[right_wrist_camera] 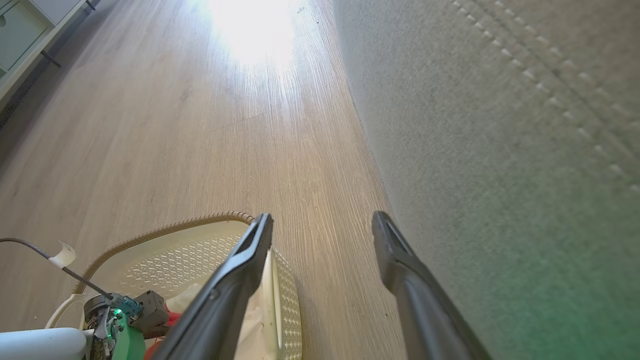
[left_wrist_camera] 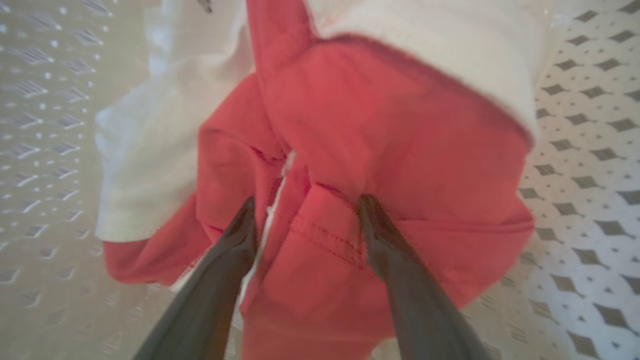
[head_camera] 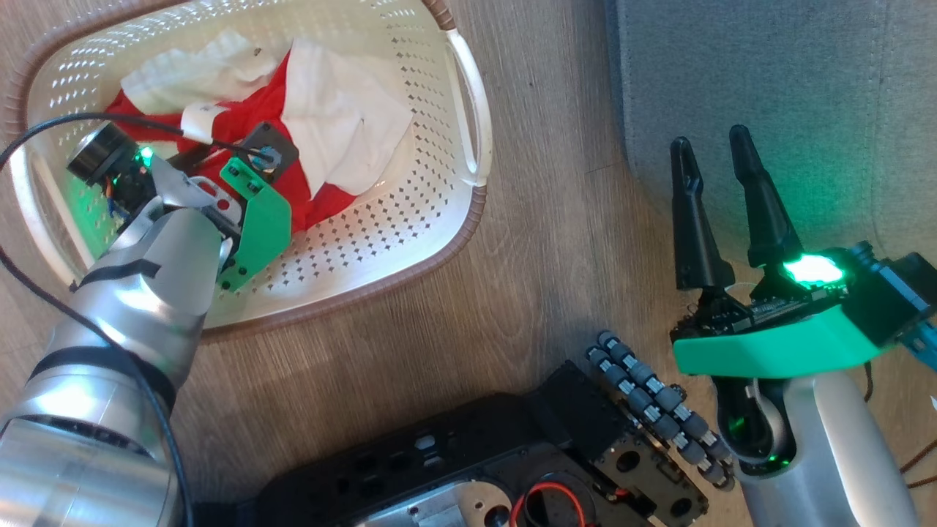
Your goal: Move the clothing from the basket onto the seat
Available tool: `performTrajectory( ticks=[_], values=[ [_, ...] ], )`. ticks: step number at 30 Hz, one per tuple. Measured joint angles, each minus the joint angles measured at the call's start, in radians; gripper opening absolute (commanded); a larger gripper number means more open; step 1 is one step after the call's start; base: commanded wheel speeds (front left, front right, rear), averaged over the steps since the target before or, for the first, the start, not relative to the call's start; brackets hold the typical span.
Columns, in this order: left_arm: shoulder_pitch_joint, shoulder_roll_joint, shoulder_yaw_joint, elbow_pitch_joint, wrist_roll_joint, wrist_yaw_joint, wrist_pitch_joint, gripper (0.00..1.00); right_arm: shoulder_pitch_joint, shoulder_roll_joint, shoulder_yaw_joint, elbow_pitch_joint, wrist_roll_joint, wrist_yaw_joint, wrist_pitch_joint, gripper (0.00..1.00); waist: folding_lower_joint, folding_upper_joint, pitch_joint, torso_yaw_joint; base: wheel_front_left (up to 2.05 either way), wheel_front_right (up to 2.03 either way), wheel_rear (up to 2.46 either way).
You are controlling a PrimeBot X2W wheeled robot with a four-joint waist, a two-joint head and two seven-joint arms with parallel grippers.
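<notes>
The cream basket with its brown rim stands on the wood floor at the upper left of the head view. Inside lies the clothing, a crumpled red garment with white panels. My left arm reaches down into the basket. In the left wrist view my left gripper is open, its two dark fingertips pressed into a fold of the red clothing, which bulges between them. My right gripper is open and holds nothing, hovering by the corner of the grey seat. The seat and the basket also show beside my right gripper.
The robot's dark base with rollers fills the bottom of the head view. A black cable runs over the basket's left rim to the left wrist. Bare wood floor separates basket and seat. A pale cabinet stands far off.
</notes>
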Motion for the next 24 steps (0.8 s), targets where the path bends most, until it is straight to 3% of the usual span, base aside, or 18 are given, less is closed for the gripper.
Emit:
performTrajectory(
  ticks=[7, 8, 9, 24],
  values=[
    [-0.001, 0.0, -0.001, 0.0, -0.022, -0.04, 0.062, 0.98, 0.0, 0.0, 0.014, -0.013, 0.0, 0.0, 0.0, 1.0, 0.0, 0.0, 0.006, 0.003, 0.0, 0.0, 0.0],
    [-0.001, 0.0, -0.002, 0.001, -0.026, -0.042, 0.063, 0.58, 0.0, 0.0, 0.019, -0.013, 0.0, 0.0, 0.0, 1.0, 0.0, 0.0, 0.007, 0.004, 0.0, 0.0, 0.0],
    [-0.001, 0.0, -0.004, 0.001, -0.028, -0.047, 0.046, 0.0, 0.0, 0.0, 0.021, -0.013, 0.0, 0.0, 0.0, 1.0, 0.0, 0.0, 0.009, 0.004, 0.0, 0.0, 0.0],
    [0.005, 0.021, -0.022, 0.005, -0.073, -0.066, 0.022, 0.0, -0.068, 0.0, 0.03, 0.048, 0.008, 0.0, 0.0, 1.0, 0.0001, 0.0, -0.051, -0.01, 0.0, 0.0, 0.0]
  ],
)
